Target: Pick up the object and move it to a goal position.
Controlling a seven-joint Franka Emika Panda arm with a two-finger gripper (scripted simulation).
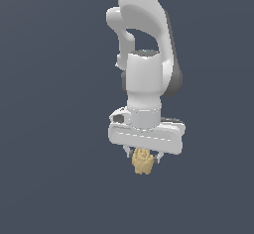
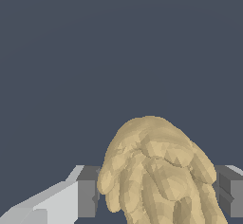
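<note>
The object (image 1: 142, 161) is a small tan-yellow lumpy clump with a bumpy surface, hanging just under the white hand of my arm in the exterior view. My gripper (image 1: 142, 156) points down and is shut on it, one short finger on each side. In the wrist view the object (image 2: 156, 171) fills the space between the two grey fingertips (image 2: 88, 192), which press against its sides. The lower part of the object is cut off by the wrist view's edge.
The white arm (image 1: 144, 39) rises above the gripper to the top of the exterior view. Around it only a plain dark blue-grey background shows.
</note>
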